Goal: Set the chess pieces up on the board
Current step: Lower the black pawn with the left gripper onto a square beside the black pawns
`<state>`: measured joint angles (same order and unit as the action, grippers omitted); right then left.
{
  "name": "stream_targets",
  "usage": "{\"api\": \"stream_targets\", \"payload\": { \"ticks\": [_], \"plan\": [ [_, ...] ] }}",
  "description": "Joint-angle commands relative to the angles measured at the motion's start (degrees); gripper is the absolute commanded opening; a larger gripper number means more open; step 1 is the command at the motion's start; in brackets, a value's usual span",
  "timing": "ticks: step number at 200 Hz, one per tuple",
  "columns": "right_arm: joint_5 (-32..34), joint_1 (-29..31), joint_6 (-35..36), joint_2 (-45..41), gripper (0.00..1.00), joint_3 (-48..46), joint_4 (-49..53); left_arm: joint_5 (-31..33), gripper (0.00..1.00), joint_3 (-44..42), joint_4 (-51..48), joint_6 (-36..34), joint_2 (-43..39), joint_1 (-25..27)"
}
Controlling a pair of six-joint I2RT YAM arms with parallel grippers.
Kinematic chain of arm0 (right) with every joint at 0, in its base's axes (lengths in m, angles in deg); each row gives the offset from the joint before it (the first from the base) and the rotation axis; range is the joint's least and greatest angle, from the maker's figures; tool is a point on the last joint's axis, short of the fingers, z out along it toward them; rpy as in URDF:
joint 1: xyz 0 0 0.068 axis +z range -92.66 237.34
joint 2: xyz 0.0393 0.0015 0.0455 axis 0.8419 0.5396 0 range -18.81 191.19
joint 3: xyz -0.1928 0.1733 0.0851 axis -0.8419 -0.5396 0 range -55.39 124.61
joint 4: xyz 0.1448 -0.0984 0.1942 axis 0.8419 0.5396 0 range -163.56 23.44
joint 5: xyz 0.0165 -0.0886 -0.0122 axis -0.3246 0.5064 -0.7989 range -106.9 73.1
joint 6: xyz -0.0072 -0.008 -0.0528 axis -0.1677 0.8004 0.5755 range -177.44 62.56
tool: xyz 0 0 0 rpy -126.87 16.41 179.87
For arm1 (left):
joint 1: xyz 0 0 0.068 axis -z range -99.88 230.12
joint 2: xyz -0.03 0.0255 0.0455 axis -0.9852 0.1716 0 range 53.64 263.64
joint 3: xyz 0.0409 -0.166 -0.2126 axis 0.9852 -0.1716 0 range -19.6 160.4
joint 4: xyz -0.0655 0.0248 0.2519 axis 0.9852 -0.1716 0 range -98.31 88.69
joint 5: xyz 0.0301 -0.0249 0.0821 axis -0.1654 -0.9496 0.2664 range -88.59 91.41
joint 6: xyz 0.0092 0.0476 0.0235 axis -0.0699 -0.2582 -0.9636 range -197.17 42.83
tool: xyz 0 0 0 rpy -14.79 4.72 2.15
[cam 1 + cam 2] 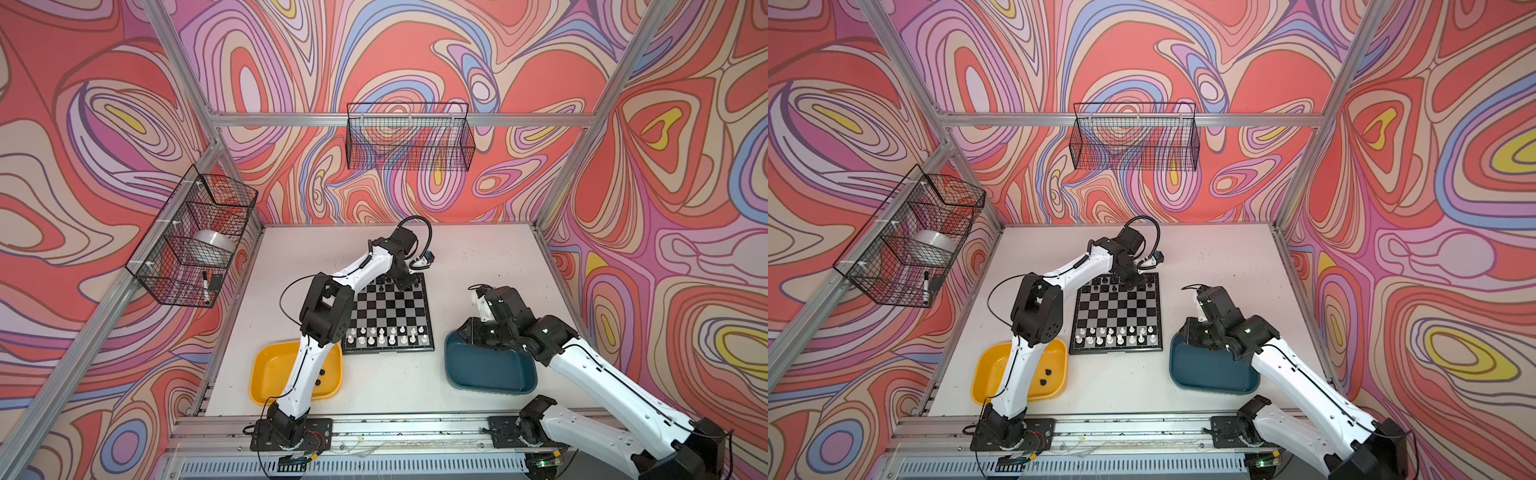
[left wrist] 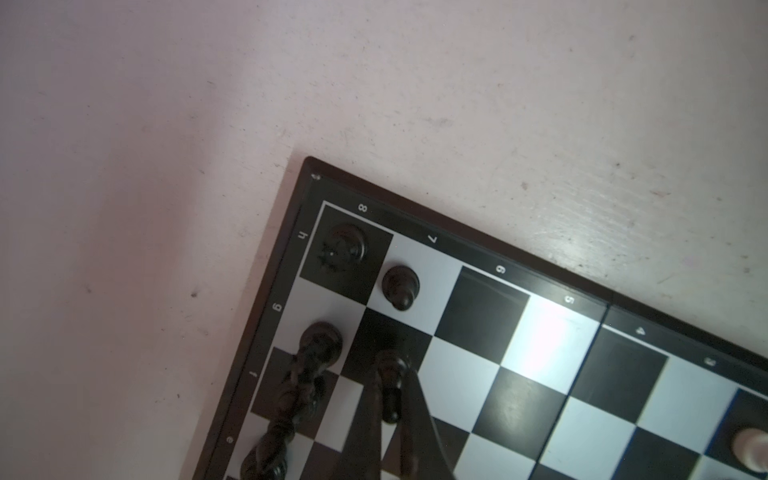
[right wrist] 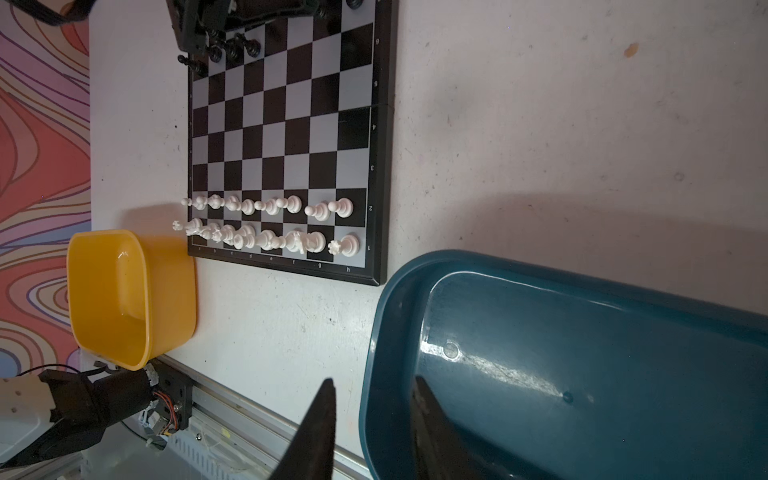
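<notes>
The board (image 1: 388, 316) has black and silver squares and a thin black rim. It lies flat in the middle of the table. The white pieces (image 1: 386, 337) stand in two rows along its near edge. Some black pieces (image 2: 345, 249) stand along its far edge, right into the far right corner. One black pawn (image 2: 390, 403) there is pinched in the left gripper (image 2: 392, 370). Two more black ones (image 1: 1048, 371) lie in the yellow tray (image 1: 978, 374).

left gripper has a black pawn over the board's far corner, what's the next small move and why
Probably open the left gripper and release: its black pawn is over the dark square next to the placed pawn, though contact is unclear.
</notes>
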<state>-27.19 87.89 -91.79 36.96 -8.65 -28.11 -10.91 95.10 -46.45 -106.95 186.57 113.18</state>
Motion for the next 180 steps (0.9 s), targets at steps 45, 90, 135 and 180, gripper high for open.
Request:
{"api": "stream_targets", "payload": {
  "ticks": [45,90,135,180],
  "plan": [
    [0.51,-0.13,-0.24,-0.74,0.31,-0.47,0.32,-0.1,0.09,-0.88,0.76,0.07,1.54,0.43],
    [0.6,-0.13,-0.38,-1.26,0.31,-1.27,0.22,-0.86,0.1,-0.79,0.72,0.07,1.68,0.6],
    [0.77,-0.13,-0.81,-2.37,0.31,-1.74,0.87,-0.3,0.11,-0.79,0.58,-0.19,2.07,0.87],
    [1.05,-0.13,-0.86,-2.77,0.31,-1.71,1.4,0.08,0.14,-0.78,0.61,-0.23,1.86,0.96]
  ]
}}
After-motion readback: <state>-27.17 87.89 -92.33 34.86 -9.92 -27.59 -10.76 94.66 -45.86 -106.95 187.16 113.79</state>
